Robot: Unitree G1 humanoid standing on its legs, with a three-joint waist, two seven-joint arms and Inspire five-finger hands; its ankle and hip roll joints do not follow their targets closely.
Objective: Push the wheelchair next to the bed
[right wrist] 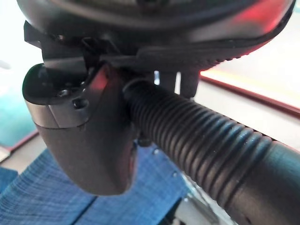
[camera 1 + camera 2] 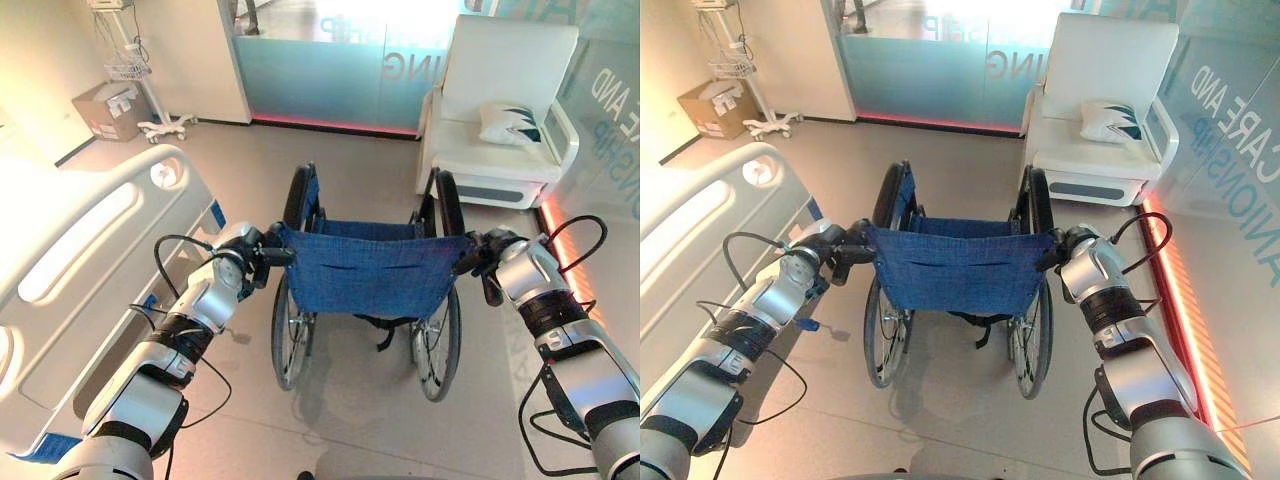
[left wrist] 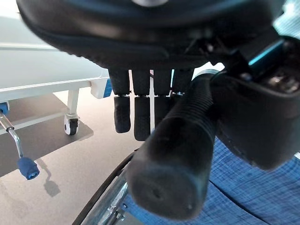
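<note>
Beside one bed [image 2: 70,250], one wheelchair [image 2: 365,270] — two hands, left hand [image 2: 247,255], right hand [image 2: 487,252], gripping.

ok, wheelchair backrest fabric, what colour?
Blue denim-like weave on the wheelchair backrest, clearest in the left eye view.

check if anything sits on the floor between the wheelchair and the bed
Nothing visible does. The blue fabric-backed wheelchair stands beside the white hospital bed, with bare grey floor between them. Both hands, left hand and right hand, are at its push handles.
</note>
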